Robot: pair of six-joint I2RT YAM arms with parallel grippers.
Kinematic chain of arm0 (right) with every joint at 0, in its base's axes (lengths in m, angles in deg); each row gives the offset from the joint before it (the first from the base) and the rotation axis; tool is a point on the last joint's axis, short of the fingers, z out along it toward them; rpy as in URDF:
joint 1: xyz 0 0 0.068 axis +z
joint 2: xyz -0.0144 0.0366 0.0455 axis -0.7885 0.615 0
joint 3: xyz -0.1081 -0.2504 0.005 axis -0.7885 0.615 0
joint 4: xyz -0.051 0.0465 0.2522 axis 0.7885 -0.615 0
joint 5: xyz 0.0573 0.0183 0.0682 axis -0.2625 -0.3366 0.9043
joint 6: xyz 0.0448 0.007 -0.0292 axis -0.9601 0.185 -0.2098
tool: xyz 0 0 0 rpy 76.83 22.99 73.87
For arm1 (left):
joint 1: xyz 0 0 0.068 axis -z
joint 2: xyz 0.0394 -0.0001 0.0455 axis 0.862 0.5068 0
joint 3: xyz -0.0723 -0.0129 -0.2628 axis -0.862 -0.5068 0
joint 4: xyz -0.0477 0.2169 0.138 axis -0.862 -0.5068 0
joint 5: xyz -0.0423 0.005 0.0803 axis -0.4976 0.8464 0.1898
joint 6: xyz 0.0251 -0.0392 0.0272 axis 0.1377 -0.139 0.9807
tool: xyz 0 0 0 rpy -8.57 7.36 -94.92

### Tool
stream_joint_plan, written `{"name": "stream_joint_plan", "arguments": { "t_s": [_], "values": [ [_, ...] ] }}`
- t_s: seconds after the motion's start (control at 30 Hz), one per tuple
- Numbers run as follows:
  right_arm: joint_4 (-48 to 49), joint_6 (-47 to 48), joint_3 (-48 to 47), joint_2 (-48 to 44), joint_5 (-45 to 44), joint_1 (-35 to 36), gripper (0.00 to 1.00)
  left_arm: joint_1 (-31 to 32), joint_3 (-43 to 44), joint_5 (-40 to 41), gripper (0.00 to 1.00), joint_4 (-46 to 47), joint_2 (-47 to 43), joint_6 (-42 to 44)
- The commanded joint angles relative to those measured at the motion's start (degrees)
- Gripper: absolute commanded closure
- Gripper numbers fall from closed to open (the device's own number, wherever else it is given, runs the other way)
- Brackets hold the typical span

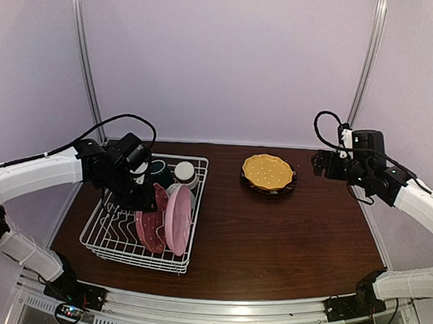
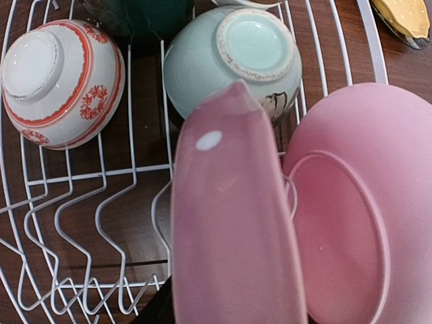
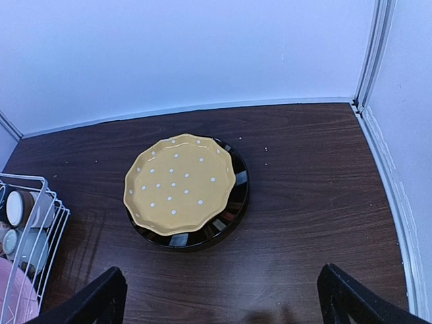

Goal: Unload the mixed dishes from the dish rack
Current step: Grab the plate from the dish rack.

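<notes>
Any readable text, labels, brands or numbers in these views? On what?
No readable text in any view.
Pale green cup: dark mark on its side, too blurred to tell whether it is writing.
White bowl: red ornament only, no letters.

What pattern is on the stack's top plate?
The plate is yellow with white dots; clearest in right wrist view.

soft even light throughout; the nearest pink plate (image 2: 229,223) looks blurred.
</notes>
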Motion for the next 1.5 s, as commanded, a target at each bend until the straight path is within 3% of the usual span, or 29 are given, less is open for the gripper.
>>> {"name": "stream_joint_plan", "arguments": {
  "t_s": [0.0,0.17,0.37,0.53,0.63,0.83,1.2,1.47],
  "values": [
    [0.3,-0.8,-1.8,0.9,1.0,-0.4,0.0,-0.2,1.8,3.4,0.58,1.4,-1.6,-0.9],
    [0.5,-1.3,-2.0,1.8,1.6,-0.5,0.0,-0.2,4.0,5.3,0.63,-1.0,-2.2,-0.2],
    [0.7,-1.7,-2.2,2.4,2.2,-0.6,0.0,-0.2,6.5,6.9,0.78,-3.2,-2.3,0.5],
    [0.4,-1.6,-2.4,2.2,2.2,-0.7,0.0,-0.2,7.1,7.0,0.81,-4.0,-1.9,0.8],
    [0.3,-1.5,-2.5,2.2,2.1,-0.8,0.0,-0.2,7.1,7.1,0.88,-4.1,-1.8,0.8],
    [0.6,-1.6,-2.5,2.8,2.5,-0.8,0.0,-0.2,11.1,9.2,0.88,-5.3,-2.2,2.1],
    [0.4,-1.4,-2.6,3.0,2.3,-0.9,0.0,-0.2,18.6,12.2,1.0,-9.3,0.5,5.1],
    [0.3,-1.3,-2.6,3.4,2.4,-1.0,0.0,-0.2,21.6,14.8,1.0,-11.6,1.3,6.5]
  ]
}}
